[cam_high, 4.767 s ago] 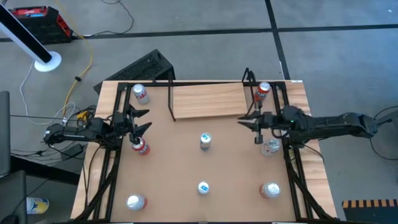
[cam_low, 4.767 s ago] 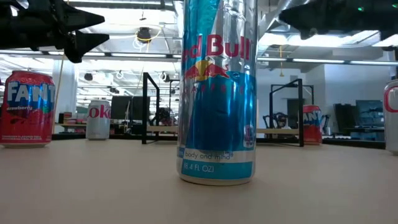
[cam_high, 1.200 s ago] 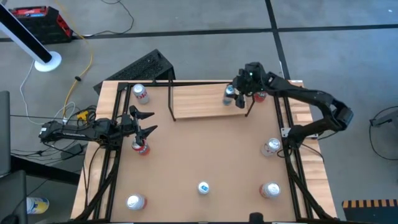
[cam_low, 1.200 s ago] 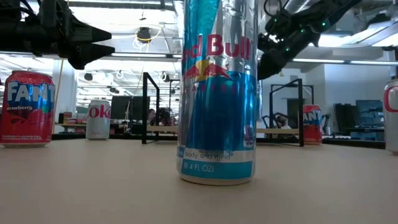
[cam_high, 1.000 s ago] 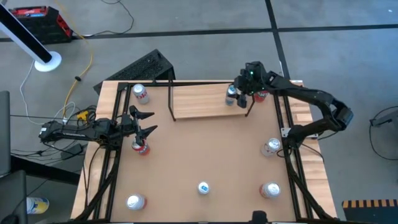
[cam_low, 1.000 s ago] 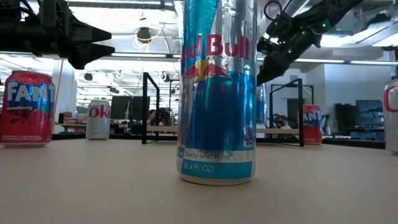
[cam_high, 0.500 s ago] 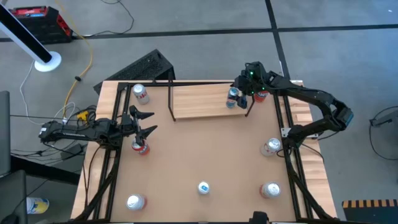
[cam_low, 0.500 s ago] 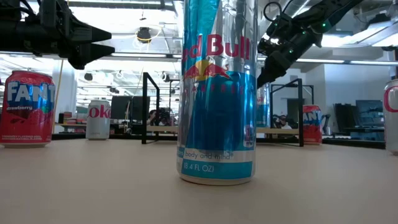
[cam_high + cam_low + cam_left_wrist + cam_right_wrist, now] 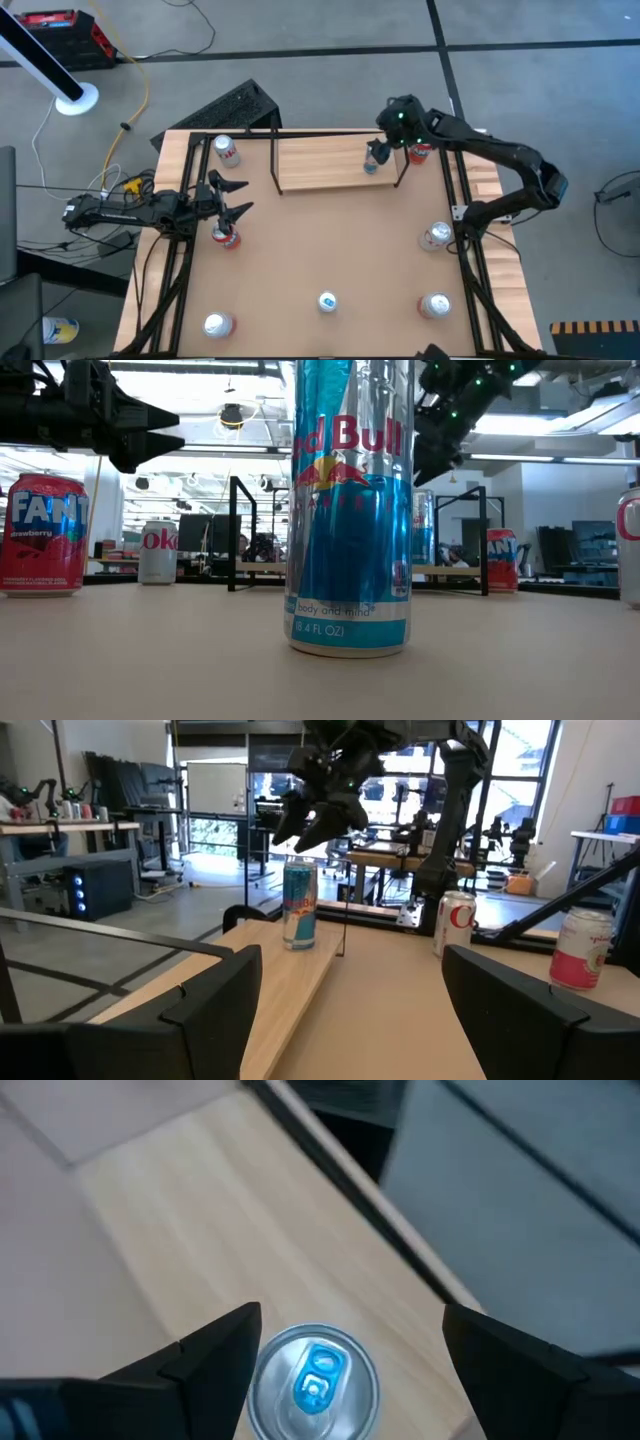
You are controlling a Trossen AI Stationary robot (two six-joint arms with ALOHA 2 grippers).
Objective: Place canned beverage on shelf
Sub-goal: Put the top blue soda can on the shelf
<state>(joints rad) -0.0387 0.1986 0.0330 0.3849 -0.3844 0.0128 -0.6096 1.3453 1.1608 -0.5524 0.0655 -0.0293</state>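
Now the right gripper [image 9: 381,143] has let go and lifted clear of the blue can [image 9: 372,163], which stands upright on the shelf [image 9: 325,163] near its right uprights. Its jaws are open, directly above the can's top in the right wrist view. Only the left wrist view shows the gap between them. Over the worktop's [image 9: 330,250] left side, the left gripper [image 9: 232,197] hangs with jaws open.

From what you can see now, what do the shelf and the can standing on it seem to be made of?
The shelf: pale, matte wood by its visible grain, with thin black uprights, probably metal. The can: apparently aluminium, glossy blue and silver print, a bright silvery lid with a blue tab.
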